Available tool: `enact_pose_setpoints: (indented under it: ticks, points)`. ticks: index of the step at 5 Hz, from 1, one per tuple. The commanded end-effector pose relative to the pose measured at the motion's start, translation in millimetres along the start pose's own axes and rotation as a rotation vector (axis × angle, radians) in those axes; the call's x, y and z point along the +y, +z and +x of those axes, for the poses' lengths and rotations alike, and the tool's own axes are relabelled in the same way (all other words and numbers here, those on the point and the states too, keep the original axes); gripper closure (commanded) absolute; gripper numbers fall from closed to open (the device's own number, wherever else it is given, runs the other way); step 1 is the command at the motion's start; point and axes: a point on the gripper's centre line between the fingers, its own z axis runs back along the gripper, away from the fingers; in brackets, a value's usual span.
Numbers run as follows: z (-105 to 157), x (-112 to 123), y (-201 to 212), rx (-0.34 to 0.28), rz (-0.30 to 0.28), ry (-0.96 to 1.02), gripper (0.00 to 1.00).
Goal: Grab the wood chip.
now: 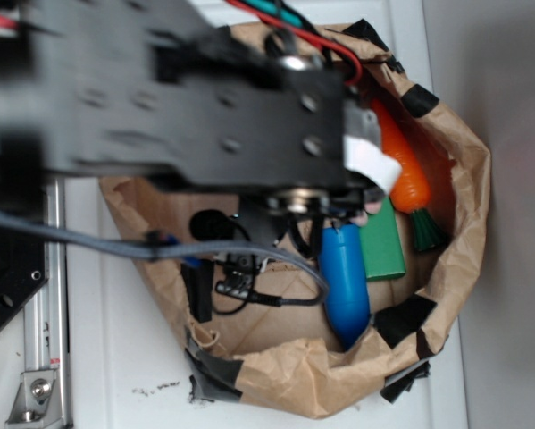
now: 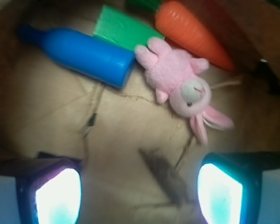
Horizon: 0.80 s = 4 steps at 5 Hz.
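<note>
While seen through the wrist camera, hovered over the brown paper floor (image 2: 130,140) with the gripper (image 2: 139,191) spread wide, both glowing pads (image 2: 58,196) apart and clamped on nothing. Framed the wood chip (image 2: 164,176) low between the pads, nearer the right-hand one in that view, lying flat on the paper, dark and splintery, slanting from upper left to lower right; looked untouched by either pad, though blur made the gap hard to judge. Showed the pink bunny (image 2: 183,88) above the chip and well apart from it, ears pointing down toward the right pad. Placed the blue bottle (image 2: 81,51) just beside the bunny's feet, lying on its side, neck pointing to the upper left. Set the green block (image 2: 121,30) behind the bottle and bunny, and the orange carrot (image 2: 193,32) just beside the bunny at the top right.

From the exterior camera, filled the upper left of the frame with the black arm (image 1: 160,98), poised over the crumpled paper bag (image 1: 463,179) patched with black tape (image 1: 401,322). Revealed the bottle (image 1: 345,281), the green block (image 1: 383,241) and the carrot (image 1: 401,165) inside the bag; hid the chip and bunny beneath the arm.
</note>
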Motion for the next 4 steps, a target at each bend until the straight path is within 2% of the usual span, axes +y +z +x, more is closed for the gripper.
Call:
enact_pose_setpoints:
  ticks: [1,2,3,4]
  points:
    - [-30.9,-3.7,-35.1,0.019,0.042,-0.123,0.0]
    - [-43.9,7.0,-45.4,-0.005,0.001,-0.145,0.0]
    - [-41.6,10.9,-59.0,0.021,0.003,-0.154,0.0]
    - [-38.3,5.7,-64.2,0.017,0.026,-0.161,0.0]
